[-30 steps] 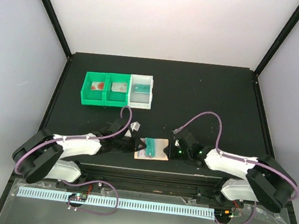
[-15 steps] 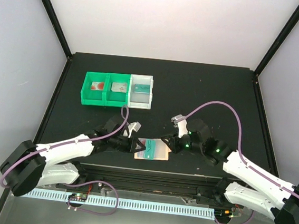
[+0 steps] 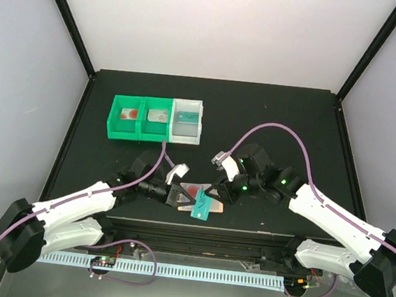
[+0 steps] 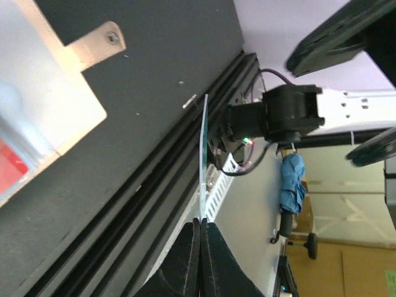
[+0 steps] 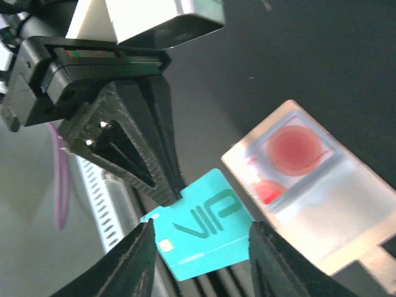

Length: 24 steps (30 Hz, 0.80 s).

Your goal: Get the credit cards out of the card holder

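On the black table [image 3: 278, 121], in the upper left, two green bins [image 3: 125, 135] sit side by side, with a white bin [image 3: 185, 139] touching their right end. A white perforated strip [image 3: 207, 275] runs along the bottom edge.

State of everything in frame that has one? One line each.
left end effector: shut on the teal card.
right end effector: open, fingers either side of the teal card.
teal card: out of the card holder, in the air.
card holder: open, lying flat.
red card: tucked in a card holder pocket.
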{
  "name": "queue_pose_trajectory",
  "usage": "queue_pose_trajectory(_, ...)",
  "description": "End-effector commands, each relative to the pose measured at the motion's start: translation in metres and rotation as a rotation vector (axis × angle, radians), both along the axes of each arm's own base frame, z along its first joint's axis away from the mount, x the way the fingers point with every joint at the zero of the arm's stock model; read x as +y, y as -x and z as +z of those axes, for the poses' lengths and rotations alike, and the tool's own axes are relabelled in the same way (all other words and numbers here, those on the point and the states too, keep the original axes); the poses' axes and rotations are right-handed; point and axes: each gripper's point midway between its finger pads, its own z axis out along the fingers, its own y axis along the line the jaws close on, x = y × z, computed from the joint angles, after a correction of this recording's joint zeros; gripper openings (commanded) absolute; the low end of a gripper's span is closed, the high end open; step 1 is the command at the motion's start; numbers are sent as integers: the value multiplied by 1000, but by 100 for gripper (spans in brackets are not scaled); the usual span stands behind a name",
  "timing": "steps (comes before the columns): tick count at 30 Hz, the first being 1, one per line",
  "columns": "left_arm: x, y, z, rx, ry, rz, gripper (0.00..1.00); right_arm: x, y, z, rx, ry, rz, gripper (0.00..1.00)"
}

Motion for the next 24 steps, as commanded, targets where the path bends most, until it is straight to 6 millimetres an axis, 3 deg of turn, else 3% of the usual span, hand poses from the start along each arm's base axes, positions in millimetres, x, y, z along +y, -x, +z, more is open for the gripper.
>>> queue_pose_trajectory(1, -4, 14, 29, -53, 103, -111, 1, 11, 20, 9, 61, -101, 122, 44)
queue_pose_trajectory(10, -2, 25, 38, -100, 141, -175, 1, 19, 26, 3, 117, -106, 184, 55)
queue_pose_trajectory(17, 0, 30, 45, -133, 166, -191, 1, 18, 26, -9, 149, -78, 185, 55)
queue_pose_trajectory(24, 1, 30, 48, -151, 170, -195, 2, 23, 38, 3, 186, -165, 240, 23)
